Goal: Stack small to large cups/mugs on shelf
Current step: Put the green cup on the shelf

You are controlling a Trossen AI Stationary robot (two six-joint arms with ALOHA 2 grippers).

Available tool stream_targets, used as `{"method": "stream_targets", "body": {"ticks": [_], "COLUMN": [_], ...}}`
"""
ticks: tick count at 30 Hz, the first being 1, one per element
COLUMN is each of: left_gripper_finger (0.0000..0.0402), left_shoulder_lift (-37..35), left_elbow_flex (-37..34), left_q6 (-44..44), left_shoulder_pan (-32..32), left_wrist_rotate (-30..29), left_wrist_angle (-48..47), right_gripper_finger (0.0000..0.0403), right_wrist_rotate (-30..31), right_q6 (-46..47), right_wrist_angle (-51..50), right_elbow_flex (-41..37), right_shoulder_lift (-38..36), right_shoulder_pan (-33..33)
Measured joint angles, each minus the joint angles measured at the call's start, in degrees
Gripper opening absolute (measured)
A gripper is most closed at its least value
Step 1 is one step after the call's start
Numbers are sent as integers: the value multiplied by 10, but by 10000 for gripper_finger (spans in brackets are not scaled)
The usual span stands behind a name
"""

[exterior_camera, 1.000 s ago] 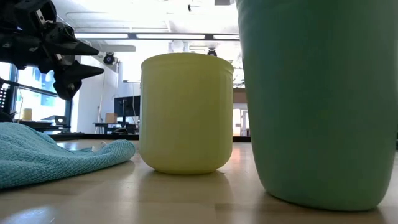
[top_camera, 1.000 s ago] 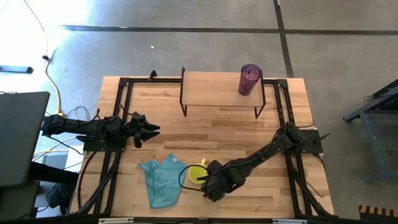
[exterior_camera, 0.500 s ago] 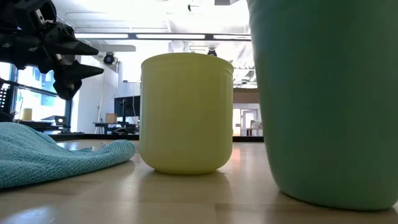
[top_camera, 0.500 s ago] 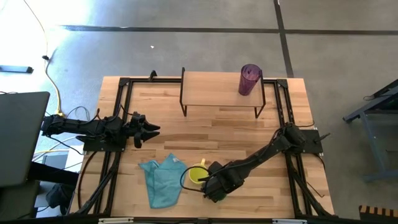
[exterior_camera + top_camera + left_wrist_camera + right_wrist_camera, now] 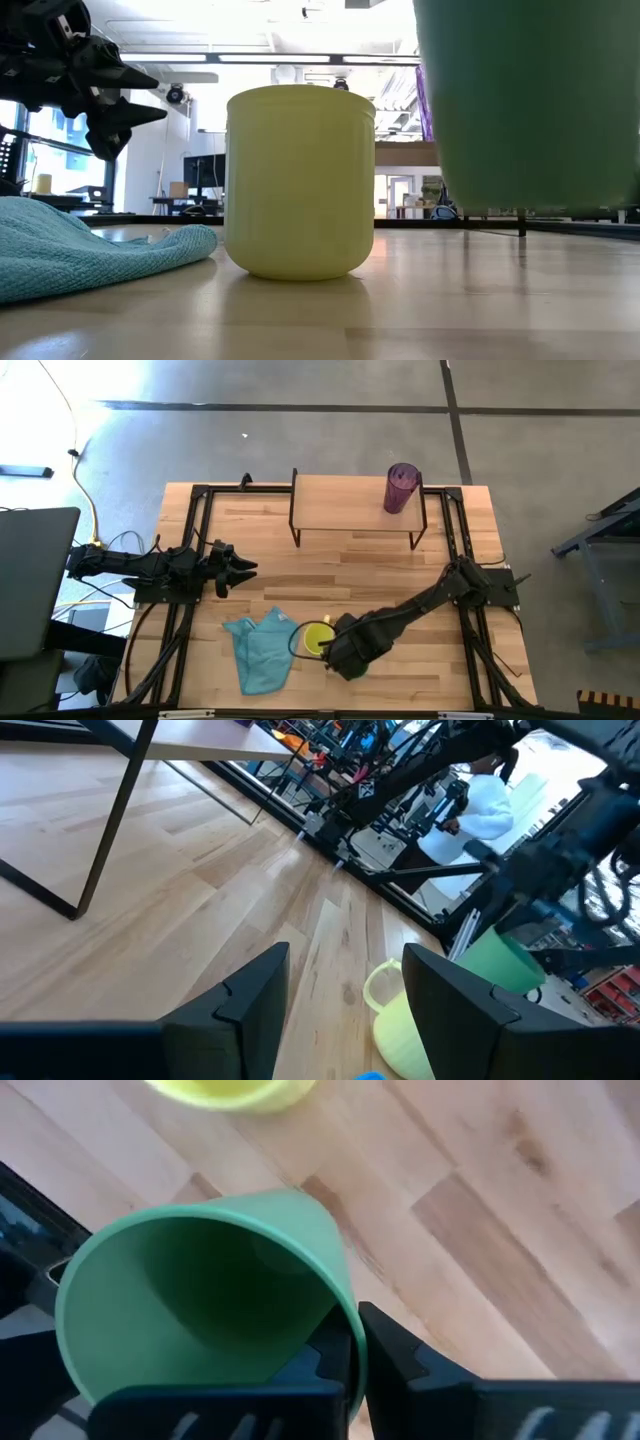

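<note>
At far left of the surface, left pincer hovers idle, fingers spread, grasping nothing. Next along, near the front edge: crumpled teal cloth, flat on the wood. Just right of it, yellow mug, small, opaque, upright, straight-walled with rounded base; its handle shows in the left wrist view. Directly right of the mug, right pincer is clenched on the rim of the green cup: plain matte green plastic, tapering toward the base, mouth wide and hollow inside. Low view shows the cup's bottom clear of the surface, lifted, beside but apart from the mug. Back right: shelf, light-wood board on thin dark legs, carrying the purple tumbler, translucent, tall, upright at the shelf's right end.
</note>
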Motion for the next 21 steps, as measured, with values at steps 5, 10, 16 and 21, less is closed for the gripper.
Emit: {"method": "stream_targets", "body": {"ticks": [5,10,16,21], "left_gripper_finger": [184,184,184,184], "left_shoulder_lift": [0,0,0,0], "left_elbow_flex": [0,0,0,0], "left_q6": [0,0,-2,-15], "left_shoulder_pan": [0,0,0,0], "left_wrist_rotate": [0,0,0,0], "left_wrist_angle": [0,0,0,0], "right_gripper_finger": [0,0,0,0], "right_wrist_rotate": [5,23,38,26], "right_q6": [-42,-104,-194,-246], "right_wrist_angle": [-58,-75,-73,-77], "right_elbow_flex": [64,128,169,153], "right_shoulder_lift": [0,0,-7,-28], "right_shoulder_pan": [-19,-43,-90,-129]}}
